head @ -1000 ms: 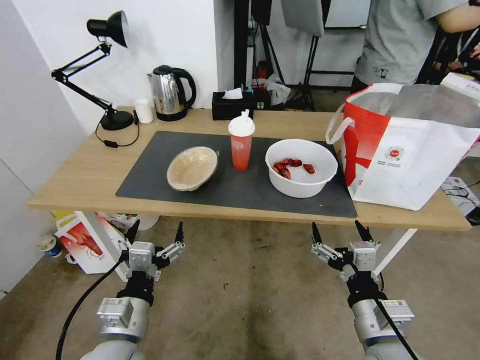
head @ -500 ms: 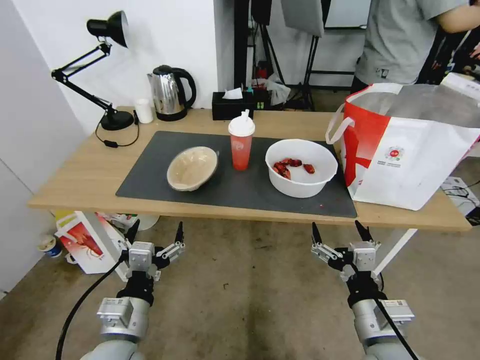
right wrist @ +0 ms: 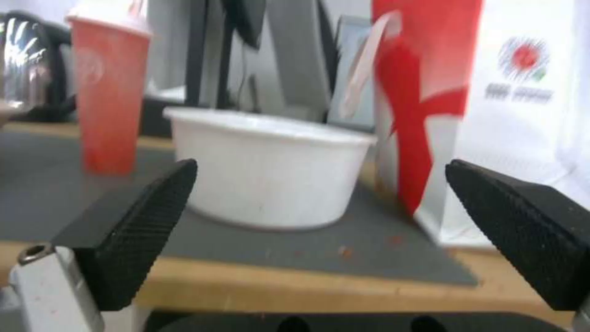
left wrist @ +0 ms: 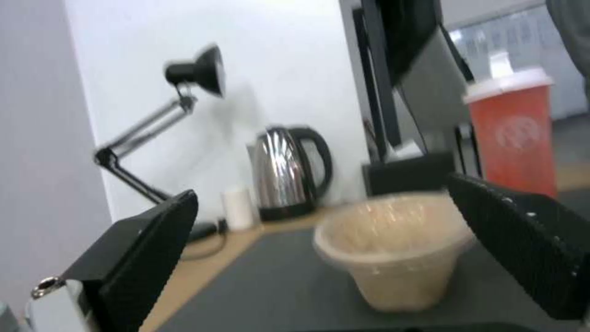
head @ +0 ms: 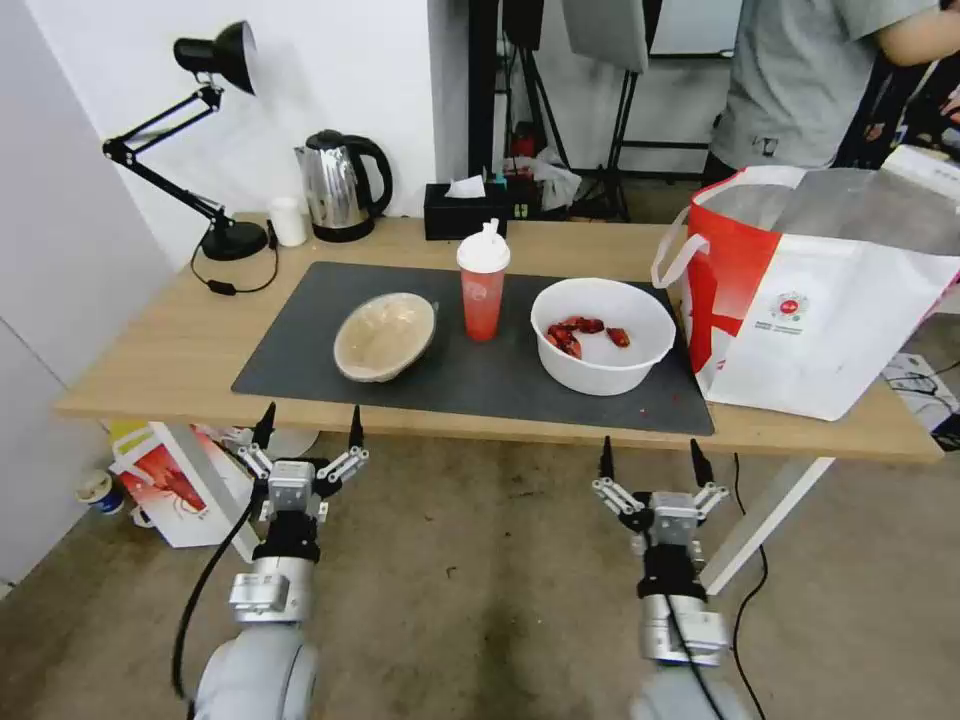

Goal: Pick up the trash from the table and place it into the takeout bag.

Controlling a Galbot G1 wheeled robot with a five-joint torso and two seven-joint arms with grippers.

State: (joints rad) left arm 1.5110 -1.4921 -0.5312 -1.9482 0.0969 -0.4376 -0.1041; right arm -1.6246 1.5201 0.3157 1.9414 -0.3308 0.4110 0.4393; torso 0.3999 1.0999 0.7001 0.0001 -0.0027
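Three pieces of trash stand on the dark mat of the table (head: 180, 350): a tan paper bowl (head: 384, 336) (left wrist: 393, 251), a tall red cup with a white lid (head: 483, 283) (left wrist: 513, 133) (right wrist: 110, 92), and a wide white bowl with red scraps (head: 603, 335) (right wrist: 270, 173). At the table's right end the white and red takeout bag (head: 820, 290) (right wrist: 486, 110) gapes open. My left gripper (head: 308, 425) is open, just before the table's front edge, facing the tan bowl. Open too, my right gripper (head: 649, 458) hovers at the front edge below the white bowl.
A black desk lamp (head: 190, 140), a small white cup (head: 288, 221), a steel kettle (head: 340, 185) and a black tissue box (head: 463, 208) line the table's back edge. A red-and-white box (head: 165, 485) lies on the floor under the left end. A person stands behind the bag.
The left arm has risen slightly, the right has sunk slightly, and both have reached forward toward the table's front edge; both grippers stay open. Nothing on the table has moved.
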